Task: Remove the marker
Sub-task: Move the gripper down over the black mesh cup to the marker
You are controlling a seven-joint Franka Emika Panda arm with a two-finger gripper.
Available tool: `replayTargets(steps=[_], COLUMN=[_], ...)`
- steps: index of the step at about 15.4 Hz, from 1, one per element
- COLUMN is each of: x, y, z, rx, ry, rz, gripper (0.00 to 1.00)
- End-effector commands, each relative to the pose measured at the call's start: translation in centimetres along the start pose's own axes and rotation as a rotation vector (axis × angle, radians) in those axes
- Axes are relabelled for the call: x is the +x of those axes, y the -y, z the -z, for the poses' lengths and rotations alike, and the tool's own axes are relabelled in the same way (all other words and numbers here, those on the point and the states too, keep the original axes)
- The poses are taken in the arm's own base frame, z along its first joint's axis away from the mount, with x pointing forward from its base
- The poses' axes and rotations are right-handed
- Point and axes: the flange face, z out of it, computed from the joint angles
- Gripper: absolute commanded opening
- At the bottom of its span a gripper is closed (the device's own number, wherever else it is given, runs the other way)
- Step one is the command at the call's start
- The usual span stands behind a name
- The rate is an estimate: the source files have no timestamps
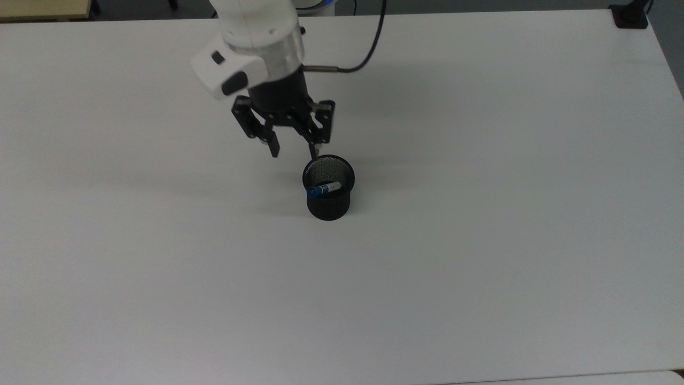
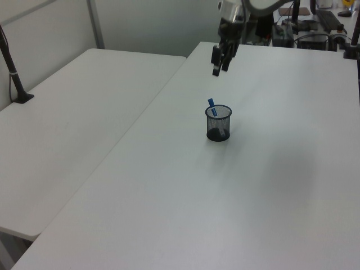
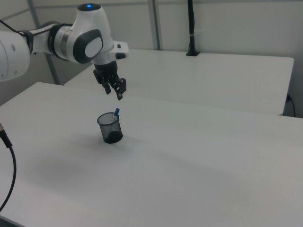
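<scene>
One arm reaches over our white tabletop (image 1: 481, 267), and we read the top view from its left to its right. First comes the arm's white wrist housing, then below it the black hand (image 1: 293, 152), its two fingers spread apart with nothing between them. In the top view the finger on the right hangs just at the far rim of the cup (image 1: 327, 205), while the finger on the left is clear of it. The cup is black mesh, standing upright near the middle of the tabletop. Inside it we see the marker (image 1: 324, 189), leaning across the opening with its blue cap toward the top view's left and its white barrel toward the top view's right. In the left view the hand (image 2: 218, 66) hangs in the air above and beyond the cup (image 2: 218, 128), apart from it, and the marker's (image 2: 211, 106) blue cap pokes above the rim. In the right view the hand (image 3: 116, 92) sits just above the blue cap of the marker (image 3: 116, 112), not touching it.
</scene>
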Motion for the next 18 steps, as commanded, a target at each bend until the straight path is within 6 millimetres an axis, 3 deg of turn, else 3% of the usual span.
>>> replayTargets(steps=[1,10,13,16,18], x=[0.5,1.1,1.0,1.0,1.0], y=[2.4,3.2,3.3,3.2,3.3], z=[-2.8,-7.3,-8.6,-8.8,-8.9], rx=[-0.024,-0.099,-0.116,-0.117,-0.115], ry=[-0.009,-0.042,-0.037,-0.034,-0.032], rz=[0.026,0.091,0.108,0.109,0.110], gripper=[0.61,0.59,0.46,0.30,0.24])
